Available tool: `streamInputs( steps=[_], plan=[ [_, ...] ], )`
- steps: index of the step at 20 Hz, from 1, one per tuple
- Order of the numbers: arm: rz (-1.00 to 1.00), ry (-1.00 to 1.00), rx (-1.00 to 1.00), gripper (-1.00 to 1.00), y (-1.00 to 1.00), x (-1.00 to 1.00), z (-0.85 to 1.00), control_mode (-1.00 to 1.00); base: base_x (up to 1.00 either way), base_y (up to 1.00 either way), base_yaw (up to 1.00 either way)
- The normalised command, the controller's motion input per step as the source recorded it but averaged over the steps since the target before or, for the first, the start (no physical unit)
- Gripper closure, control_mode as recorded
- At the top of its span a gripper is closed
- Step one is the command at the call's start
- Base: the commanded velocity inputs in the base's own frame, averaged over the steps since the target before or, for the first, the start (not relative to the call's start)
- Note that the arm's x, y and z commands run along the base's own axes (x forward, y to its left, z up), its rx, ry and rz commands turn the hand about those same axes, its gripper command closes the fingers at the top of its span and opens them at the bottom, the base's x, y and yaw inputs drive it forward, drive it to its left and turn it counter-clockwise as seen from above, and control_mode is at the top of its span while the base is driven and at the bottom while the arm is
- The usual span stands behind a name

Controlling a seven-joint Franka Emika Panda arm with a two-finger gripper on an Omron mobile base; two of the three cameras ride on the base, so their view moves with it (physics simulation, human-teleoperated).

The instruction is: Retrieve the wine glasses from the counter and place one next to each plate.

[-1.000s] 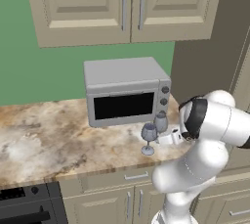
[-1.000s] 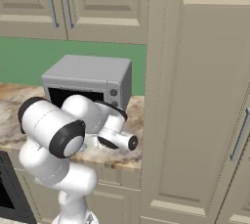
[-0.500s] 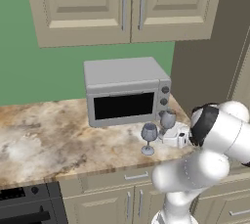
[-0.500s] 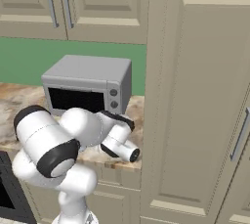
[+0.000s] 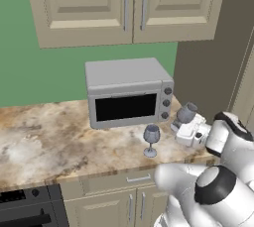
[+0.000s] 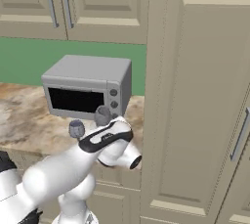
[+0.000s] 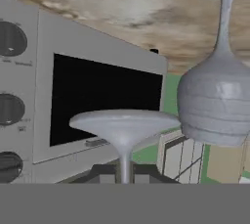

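Observation:
Two grey-blue wine glasses show on the tan marbled counter (image 5: pixel 59 137). One wine glass (image 5: pixel 151 139) (image 6: pixel 76 129) stands upright in front of the microwave; in the hand view it (image 7: pixel 217 96) hangs upside down at the right. The second wine glass (image 5: pixel 187 113) (image 6: pixel 102 115) is up off the counter by the microwave's right end. My gripper (image 5: pixel 181 125) (image 6: pixel 104 126) (image 7: pixel 124 173) is shut on its thin stem, with its round foot (image 7: pixel 124 123) just beyond the fingertips. The plates are out of view.
A grey microwave (image 5: pixel 126 92) (image 6: pixel 88 86) sits at the back of the counter. Beige upper cabinets (image 5: pixel 129 3) hang above it, and a tall cabinet (image 6: pixel 195 96) closes off the counter's right end. A black stove (image 5: pixel 25 206) adjoins the counter at lower left.
The gripper closed on the right-hand glass's stem, then carried it up and to the right, away from the standing glass. The arm's elbow swung lower and nearer the cameras.

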Motion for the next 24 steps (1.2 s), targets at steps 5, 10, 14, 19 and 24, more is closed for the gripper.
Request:
streamInputs(
  steps=[5, 10, 14, 19, 24],
  plan=[
    [-0.04, 0.0, 0.0, 1.0, 0.11, -0.68, 1.0, -1.0, 0.0, 0.0, 0.0],
    [-0.04, 0.0, 0.0, 1.0, 0.17, -1.0, 1.0, -1.0, 0.0, 0.0, 0.0],
    [-0.05, 0.04, -0.01, 1.0, 0.15, -0.84, 1.0, -1.0, 0.0, 0.0, 0.0],
    [-0.03, 0.09, 0.0, 1.0, 0.02, -0.61, 1.0, -1.0, 0.0, 0.0, 0.0],
    [0.0, -0.01, -0.06, 1.0, 0.26, -0.64, 0.53, -1.0, 0.0, 0.0, 0.0]
  ],
)
